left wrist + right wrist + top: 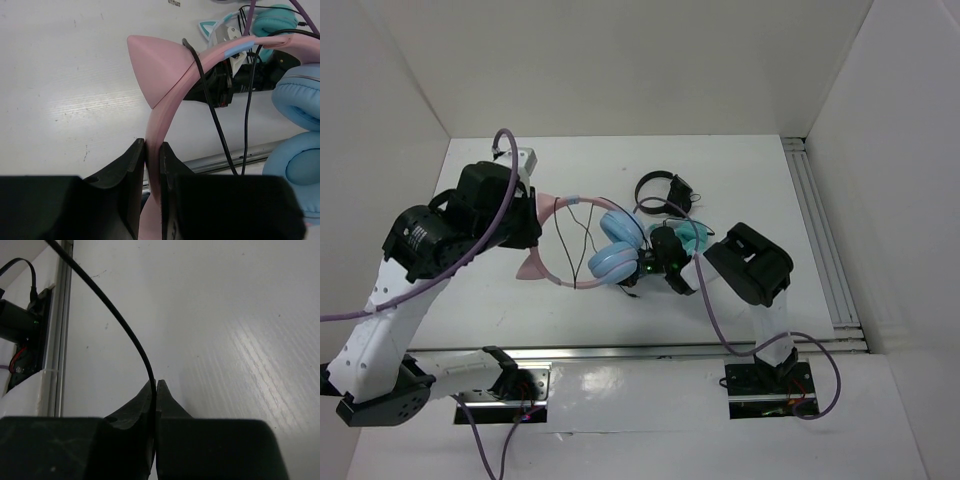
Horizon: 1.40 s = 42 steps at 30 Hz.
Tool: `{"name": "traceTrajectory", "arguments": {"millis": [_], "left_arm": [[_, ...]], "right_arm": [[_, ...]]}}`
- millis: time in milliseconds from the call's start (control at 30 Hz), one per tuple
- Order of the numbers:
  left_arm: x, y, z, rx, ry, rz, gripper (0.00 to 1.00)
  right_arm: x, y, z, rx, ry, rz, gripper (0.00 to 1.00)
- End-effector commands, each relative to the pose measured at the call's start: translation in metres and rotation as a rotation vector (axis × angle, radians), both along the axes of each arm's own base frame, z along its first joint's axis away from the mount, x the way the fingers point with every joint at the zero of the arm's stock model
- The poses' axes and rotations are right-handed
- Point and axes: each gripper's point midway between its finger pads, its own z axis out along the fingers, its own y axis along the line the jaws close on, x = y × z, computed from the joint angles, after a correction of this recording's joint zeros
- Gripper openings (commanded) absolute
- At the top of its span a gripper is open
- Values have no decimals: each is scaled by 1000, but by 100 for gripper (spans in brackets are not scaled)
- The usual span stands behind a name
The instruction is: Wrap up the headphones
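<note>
The headphones have a pink headband (564,199), pink cat ears (530,266) and light blue ear cups (616,248). They are held at table centre. My left gripper (532,230) is shut on the headband (152,131) just below one cat ear (161,65). The thin black cable (576,226) crosses the headband in loose strands (216,116). The ear cups (299,100) sit at the right of the left wrist view. My right gripper (638,280) is just below the ear cups, shut on the cable (116,316) at its fingertips (156,388).
Small black headphones (656,187) lie behind the ear cups. White-and-teal cat-ear headphones (696,234) (270,19) lie under my right wrist. A metal rail (620,352) runs along the near table edge, another (820,240) along the right. White walls enclose the table.
</note>
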Motion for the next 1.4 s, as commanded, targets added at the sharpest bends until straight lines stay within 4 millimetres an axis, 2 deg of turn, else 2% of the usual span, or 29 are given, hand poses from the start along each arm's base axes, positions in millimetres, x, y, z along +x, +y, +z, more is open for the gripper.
{"name": "traceTrajectory", "arguments": {"millis": [0, 100, 133, 200, 233, 267, 333, 367, 400, 433, 467, 500, 533, 600, 667, 767, 800, 900, 967, 1033, 1067, 1133, 1267, 1367], "left_arm": [[12, -5, 29, -96, -120, 9, 0], [14, 0, 23, -79, -114, 14, 0], [14, 1, 22, -83, -119, 6, 0], [8, -6, 19, -96, -103, -50, 0], [5, -7, 15, -101, -93, -61, 0], [0, -9, 13, -111, -85, -77, 0], [-10, -6, 8, -123, -79, -93, 0], [-16, -5, 3, -123, -65, -101, 0], [-22, -1, 3, -125, -69, -101, 0], [-24, 0, 1, -125, -69, -101, 0], [-29, 1, -5, -120, -47, -108, 0], [-32, 3, -8, -116, -40, -107, 0], [-37, 3, -7, -128, -46, -117, 0], [-44, 1, -12, -138, -25, -139, 0], [-48, -1, -13, -152, -17, -159, 0], [-55, -7, -11, -177, -11, -203, 0], [-55, -7, -8, -185, -28, -205, 0], [-58, -7, 1, -199, -44, -213, 0], [-57, -2, 5, -188, -60, -192, 0], [-52, 2, -1, -154, -41, -164, 0], [-52, 2, -5, -149, -30, -163, 0], [-51, 3, -14, -128, -2, -154, 0], [-50, 4, -24, -115, 25, -137, 0], [-48, 6, -28, -104, 29, -128, 0]], "right_arm": [[13, 15, 35, 102, -108, -10, 2], [15, 11, 56, 118, -136, -47, 0], [18, 7, 75, 136, -176, -79, 0], [20, 2, 92, 131, -212, -108, 0], [27, -2, 102, 127, -236, -156, 0], [30, -7, 124, 127, -265, -186, 0], [50, -19, 142, 87, -345, -302, 0], [57, -22, 165, 95, -395, -336, 0], [62, -26, 161, 47, -403, -356, 0], [79, -38, 164, 28, -407, -395, 0], [90, -42, 178, 39, -419, -411, 0], [99, -48, 173, 13, -401, -427, 0], [111, -59, 176, 8, -401, -453, 0], [124, -64, 180, 5, -403, -478, 0], [129, -65, 184, 13, -405, -462, 0], [135, -62, 168, -29, -381, -454, 0], [136, -61, 171, -28, -382, -454, 0], [143, -65, 159, -50, -365, -472, 0], [147, -75, 148, -76, -351, -506, 0], [149, -82, 141, -79, -341, -533, 0], [159, -93, 143, -80, -348, -570, 0], [164, -104, 145, -83, -343, -610, 0], [178, -141, 160, -69, -353, -694, 0], [180, -154, 168, -50, -358, -711, 0]]}}
